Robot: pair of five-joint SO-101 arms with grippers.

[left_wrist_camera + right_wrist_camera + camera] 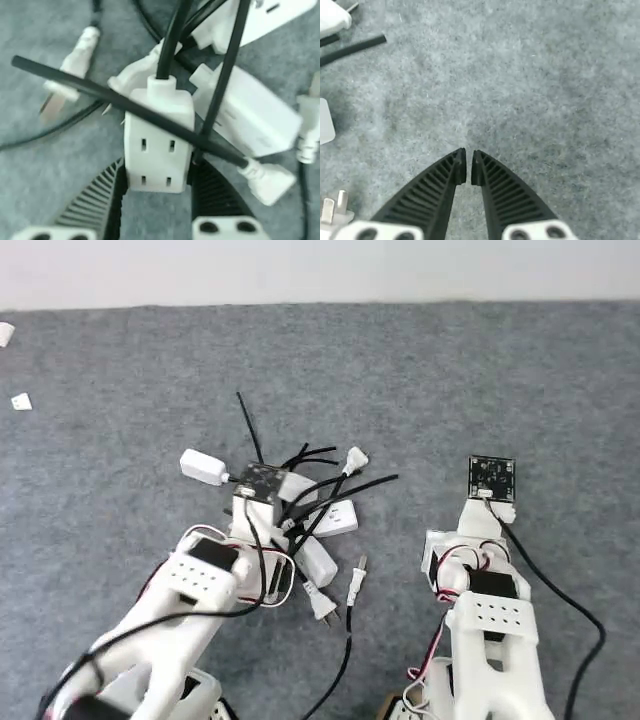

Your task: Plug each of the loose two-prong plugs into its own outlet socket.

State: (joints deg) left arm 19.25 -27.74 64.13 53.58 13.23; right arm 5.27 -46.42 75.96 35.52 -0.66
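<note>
- Left gripper [157,175]: jaws clamped on both sides of a white outlet block [157,145]. Four slots face up, and a black cable [170,40] leaves its far end. The block sits in the tangle, left of table centre.
- Right gripper [468,167]: jaws almost together with nothing between them, over the bare grey mat [545,75], right of the tangle.
- Near plug [356,585] and second plug [318,602]: two-prong, loose on the tangle's near side.
- Far plug [356,457]: loose on the tangle's far side.
- Far-left block [203,466], middle block [336,518]: white outlet blocks.

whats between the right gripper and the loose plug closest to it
Nothing but bare grey carpet: in the right wrist view the stretch from the right gripper to the plug holds no cord or outlet.
</note>
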